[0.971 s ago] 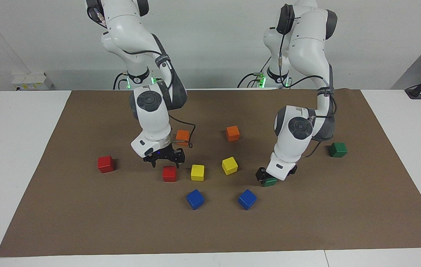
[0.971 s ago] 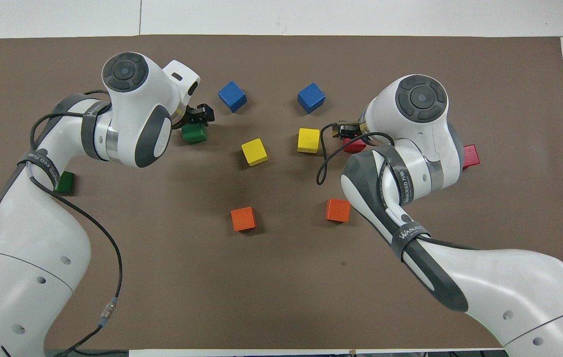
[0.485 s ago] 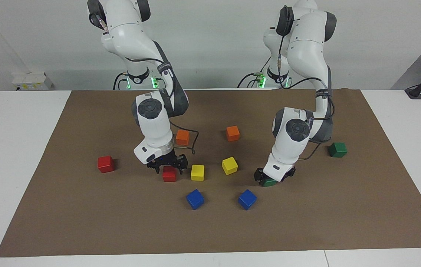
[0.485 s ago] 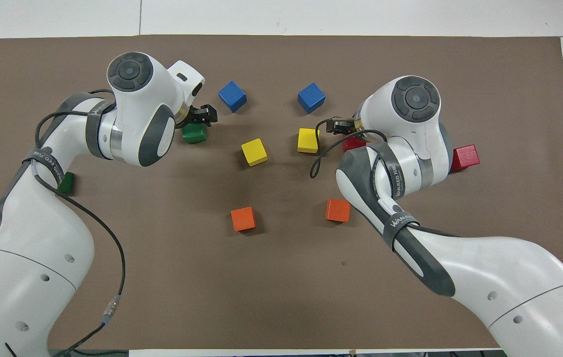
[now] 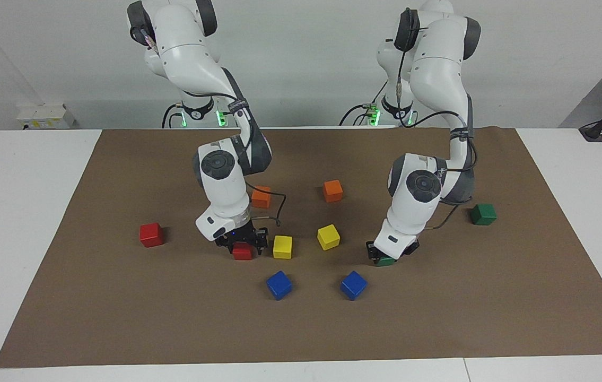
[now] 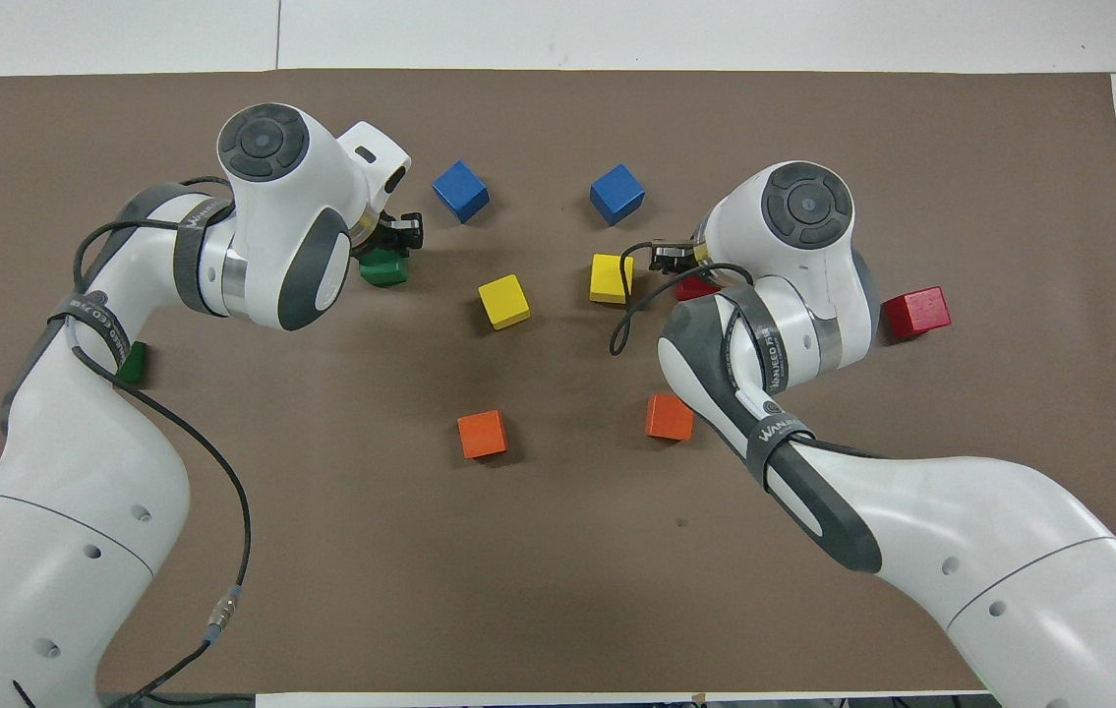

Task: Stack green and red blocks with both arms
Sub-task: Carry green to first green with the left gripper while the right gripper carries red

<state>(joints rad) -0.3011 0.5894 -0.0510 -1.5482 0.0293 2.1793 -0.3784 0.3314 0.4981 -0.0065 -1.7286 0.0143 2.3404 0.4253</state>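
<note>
One red block (image 5: 242, 254) lies on the brown mat beside a yellow cube. My right gripper (image 5: 242, 245) is down around it, open, one finger on each side. In the overhead view only a sliver of that red block (image 6: 690, 288) shows past the right gripper (image 6: 675, 258). The second red block (image 5: 151, 234) lies toward the right arm's end. My left gripper (image 5: 390, 253) is down on a green block (image 5: 384, 261), which the overhead view (image 6: 382, 270) shows partly under the arm. The second green block (image 5: 483, 214) lies toward the left arm's end.
Two yellow cubes (image 5: 282, 247) (image 5: 328, 236) lie between the grippers. Two blue cubes (image 5: 279, 285) (image 5: 353, 285) lie farther from the robots. Two orange cubes (image 5: 261, 197) (image 5: 332, 190) lie nearer to them. The brown mat (image 5: 120, 318) covers the white table.
My right gripper came down from above the red block until its fingers stand on both sides of it. My left gripper sank a little lower onto the green block. No block has moved.
</note>
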